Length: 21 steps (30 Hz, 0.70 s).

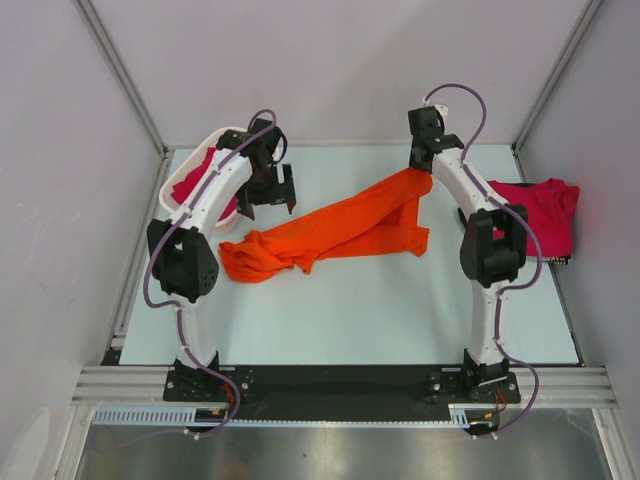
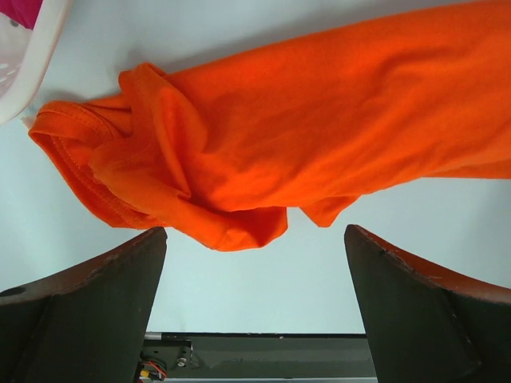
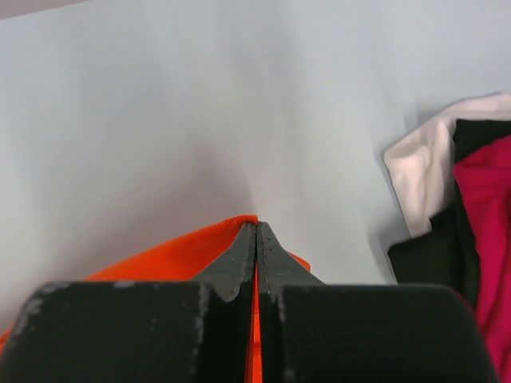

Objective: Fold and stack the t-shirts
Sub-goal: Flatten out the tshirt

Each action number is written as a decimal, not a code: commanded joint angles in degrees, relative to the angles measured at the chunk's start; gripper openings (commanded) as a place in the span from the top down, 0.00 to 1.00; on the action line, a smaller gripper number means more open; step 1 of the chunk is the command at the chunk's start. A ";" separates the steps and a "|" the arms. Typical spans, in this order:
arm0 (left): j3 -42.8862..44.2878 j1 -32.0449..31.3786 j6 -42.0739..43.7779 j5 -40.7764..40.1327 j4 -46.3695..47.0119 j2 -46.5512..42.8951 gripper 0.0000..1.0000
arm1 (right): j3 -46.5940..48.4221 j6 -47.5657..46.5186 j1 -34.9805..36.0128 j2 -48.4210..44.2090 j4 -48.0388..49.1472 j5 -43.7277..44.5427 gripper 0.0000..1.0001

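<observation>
Top external: soft, rumpled orange t-shirt (image 1: 340,232) stretched across the table (image 1: 400,310).
Right gripper (image 3: 255,231) pinches its far corner; left gripper (image 1: 272,203) jaws stand wide apart.

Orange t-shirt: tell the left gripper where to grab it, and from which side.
Probably the bunched end of the orange t-shirt, from above with the left gripper: its hemmed edge lies free, while the right gripper pinches the opposite end.

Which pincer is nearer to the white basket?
Left. The left pincer hangs open just beside the basket, near the bunched end of the orange t-shirt. The right pincer is far across the table, shut on that shirt's other end.
</observation>
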 commanded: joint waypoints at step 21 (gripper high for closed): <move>-15.80 -11.49 14.27 -1.50 5.66 -7.36 0.15 | -16.65 3.82 -1.45 -14.37 6.86 -7.04 0.20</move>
